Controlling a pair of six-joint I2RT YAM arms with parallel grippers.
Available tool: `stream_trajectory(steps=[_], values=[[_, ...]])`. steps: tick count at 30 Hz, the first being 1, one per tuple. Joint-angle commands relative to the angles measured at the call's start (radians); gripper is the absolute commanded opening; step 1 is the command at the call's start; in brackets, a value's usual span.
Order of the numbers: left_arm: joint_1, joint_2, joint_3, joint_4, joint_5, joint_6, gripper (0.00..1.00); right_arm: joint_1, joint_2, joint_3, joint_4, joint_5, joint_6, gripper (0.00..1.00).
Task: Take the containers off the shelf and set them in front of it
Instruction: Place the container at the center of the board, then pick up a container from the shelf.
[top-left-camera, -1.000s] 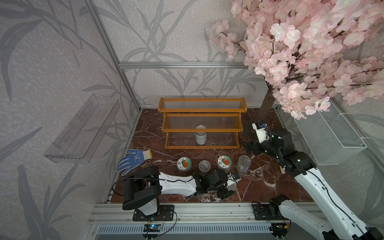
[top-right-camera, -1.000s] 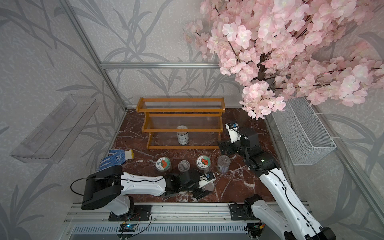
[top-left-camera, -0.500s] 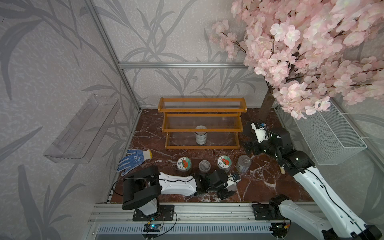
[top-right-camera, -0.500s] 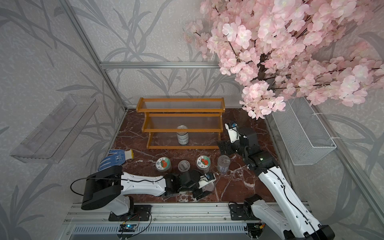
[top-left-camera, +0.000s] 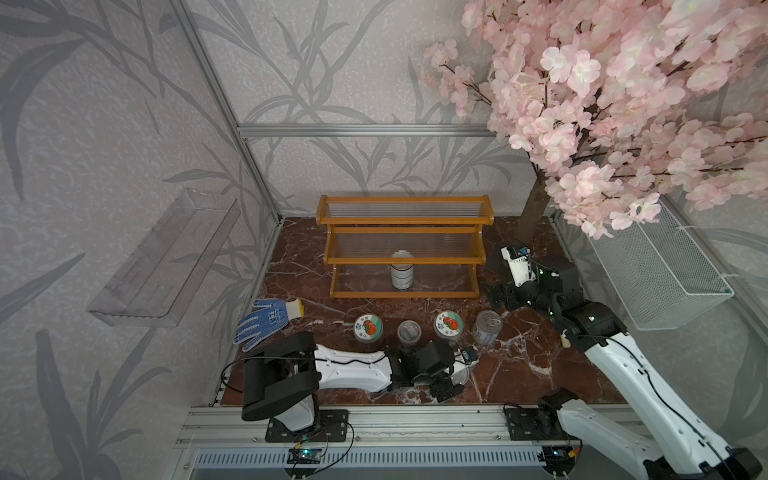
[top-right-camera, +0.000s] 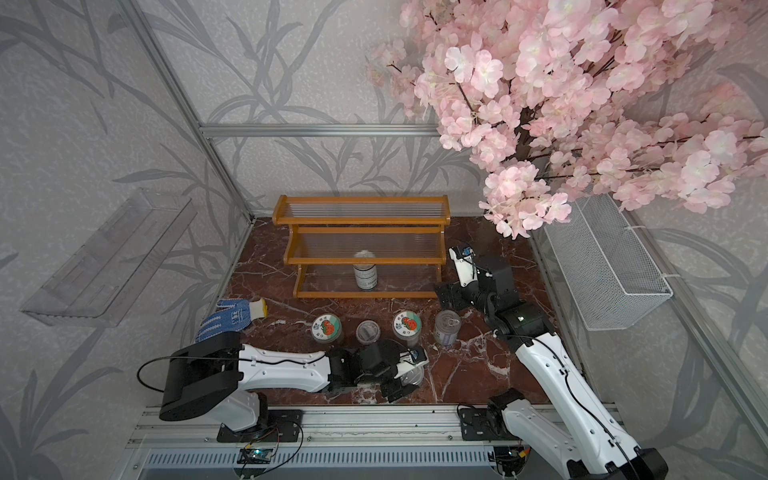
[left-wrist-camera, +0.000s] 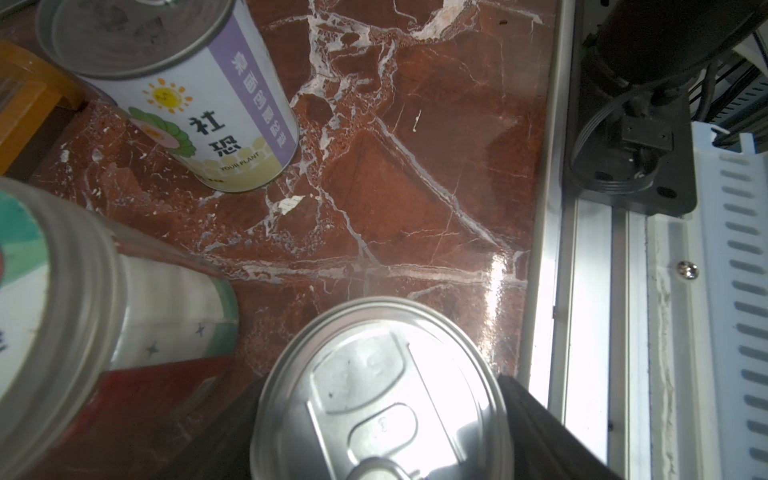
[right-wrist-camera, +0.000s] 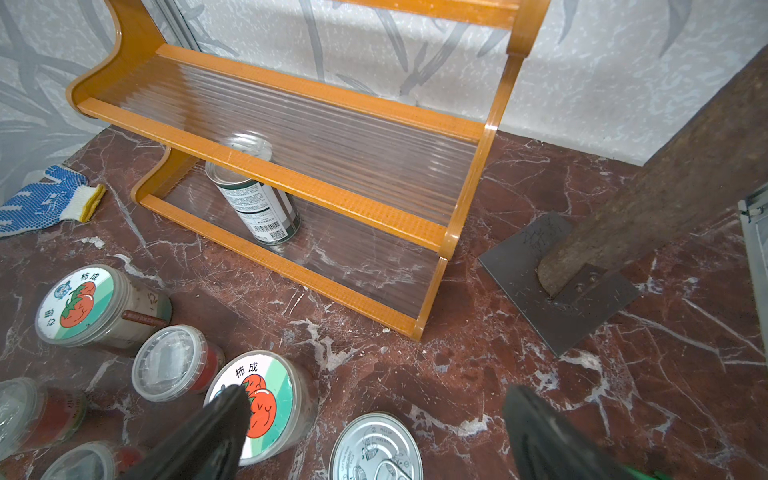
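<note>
The shelf (top-left-camera: 403, 226) (right-wrist-camera: 291, 124) holds one silver tin (top-left-camera: 402, 275) (right-wrist-camera: 257, 203) on its bottom tier. In front of it stand two fruit-lidded jars (top-left-camera: 368, 327) (top-left-camera: 448, 325), a clear cup (top-left-camera: 409, 332) and a tin (top-left-camera: 484, 327). Two more cups (right-wrist-camera: 37, 411) show in the right wrist view. My left gripper (top-left-camera: 451, 378) lies low near the front edge, with its jaws on either side of another upright tin (left-wrist-camera: 382, 399). Whether they press it is unclear. My right gripper (right-wrist-camera: 374, 432) (top-left-camera: 498, 296) hangs open beside the shelf's right end, holding nothing.
A blue glove (top-left-camera: 268, 320) lies left of the shelf. The tree trunk's metal foot (right-wrist-camera: 557, 282) sits right of the shelf. A wire basket (top-left-camera: 656, 274) hangs on the right wall and a clear tray (top-left-camera: 166, 257) on the left. The aluminium rail (left-wrist-camera: 582, 291) borders the front.
Almost nothing has visibly moved. The tin stays between the left jaws, and the right gripper stays open beside the shelf's right end.
</note>
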Motion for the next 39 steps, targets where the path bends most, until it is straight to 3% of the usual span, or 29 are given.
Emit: stream_trajectory(steps=[1,9,17,23,27,33,39], values=[[-0.004,-0.029,0.033,-0.038,-0.023,0.02,0.85,-0.005,-0.002,-0.009,0.023,-0.006,-0.012,0.99],[-0.004,-0.072,0.063,-0.083,-0.024,0.031,0.94,-0.007,0.0,-0.005,0.033,-0.007,-0.017,0.99],[0.016,-0.241,0.149,-0.319,-0.14,-0.008,0.99,-0.015,0.006,0.0,0.044,-0.034,-0.014,0.99],[0.235,-0.344,0.138,-0.335,-0.173,-0.14,1.0,-0.017,0.02,0.001,0.061,-0.089,0.014,0.99],[0.353,-0.342,0.147,-0.304,-0.287,-0.229,1.0,-0.017,0.02,0.01,0.058,-0.091,0.022,0.99],[0.45,-0.267,0.082,-0.195,-0.445,-0.423,1.0,-0.016,0.019,0.014,0.068,-0.084,0.039,0.99],[0.493,-0.191,0.029,-0.043,-0.536,-0.501,1.0,-0.016,0.015,0.006,0.071,-0.076,0.042,0.99]])
